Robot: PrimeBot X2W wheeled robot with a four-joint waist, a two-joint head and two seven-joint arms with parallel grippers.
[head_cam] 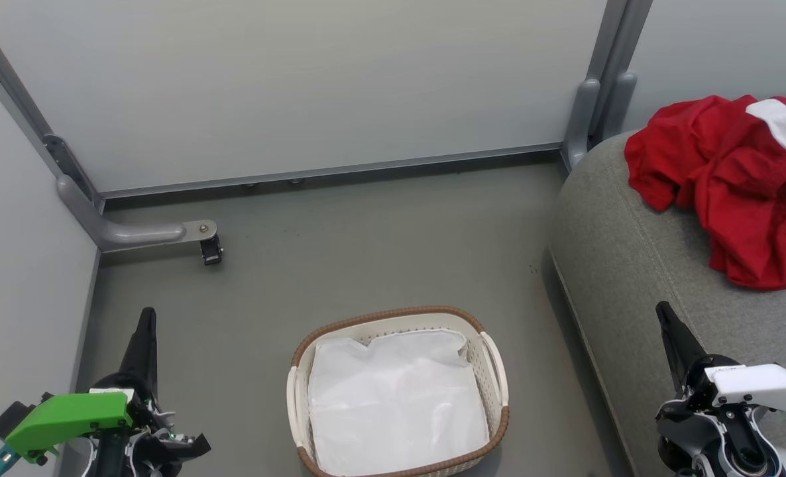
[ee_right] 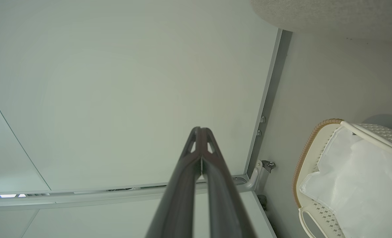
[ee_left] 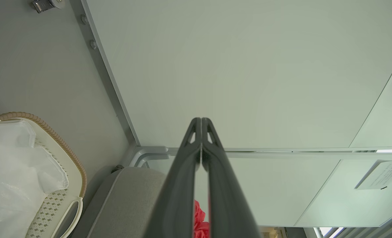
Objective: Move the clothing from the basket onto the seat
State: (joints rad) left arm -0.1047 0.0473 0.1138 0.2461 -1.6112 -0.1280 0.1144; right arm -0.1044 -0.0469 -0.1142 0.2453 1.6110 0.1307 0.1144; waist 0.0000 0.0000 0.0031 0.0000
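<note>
A: How was the light?
B: Bright, soft, even. A dim shadow lay on the floor (head_cam: 366,265) along the seat (head_cam: 618,265).
A: Sharp?
B: The head view was. In the wrist views a straight wall rail (ee_left: 110,86) bowed slightly, and the left gripper (ee_left: 201,121) blurred close to the lens.

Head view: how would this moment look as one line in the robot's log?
clothing: heaped on seat | basket: holds white liner | left gripper: shut, empty | right gripper: shut, empty

Red clothing (head_cam: 731,192) with a white band lies crumpled on the grey seat (head_cam: 631,265) beyond my right gripper (head_cam: 662,310); the white-lined cream basket (head_cam: 393,313) stands upright between it and my left gripper (head_cam: 148,313).
</note>
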